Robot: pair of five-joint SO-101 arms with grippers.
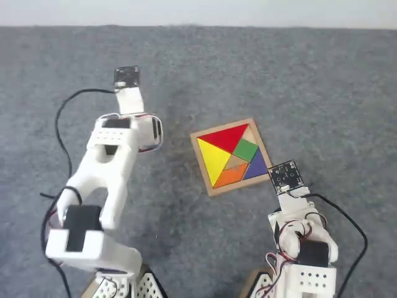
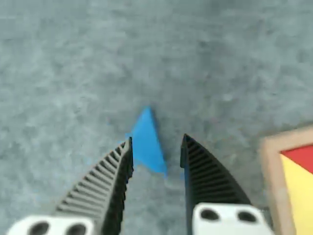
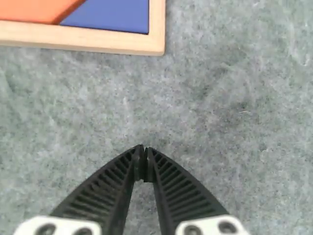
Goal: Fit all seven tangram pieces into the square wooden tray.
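Left claw [image 2: 157, 141] is down at the grey mat [image 2: 73, 58] with its jaws apart, one either side of a small blue triangle [image 2: 146, 142]. The triangle lies on the mat between the toothed fingers [image 2: 115, 171]. I can't tell if either one is actually touching it. The tray [image 2: 274, 161] sits off to one side of that claw, well apart from the triangle, with its wooden rim and a bit of red and yellow showing.

From above, the tray [image 1: 202, 162] lies turned at an angle in the middle of the mat, between my two arms. In it I've got a red piece [image 1: 226, 136], a yellow piece [image 1: 212, 160], a green square [image 1: 245, 149], an orange piece [image 1: 229, 177] and a violet-blue piece [image 1: 255, 167]. A patch of bare wood [image 1: 236, 162] shows between the green and the orange.

Right claw [image 3: 143, 149] has its jaws pressed together, nothing between them, low over bare mat just beside a tray corner [image 3: 156, 46].
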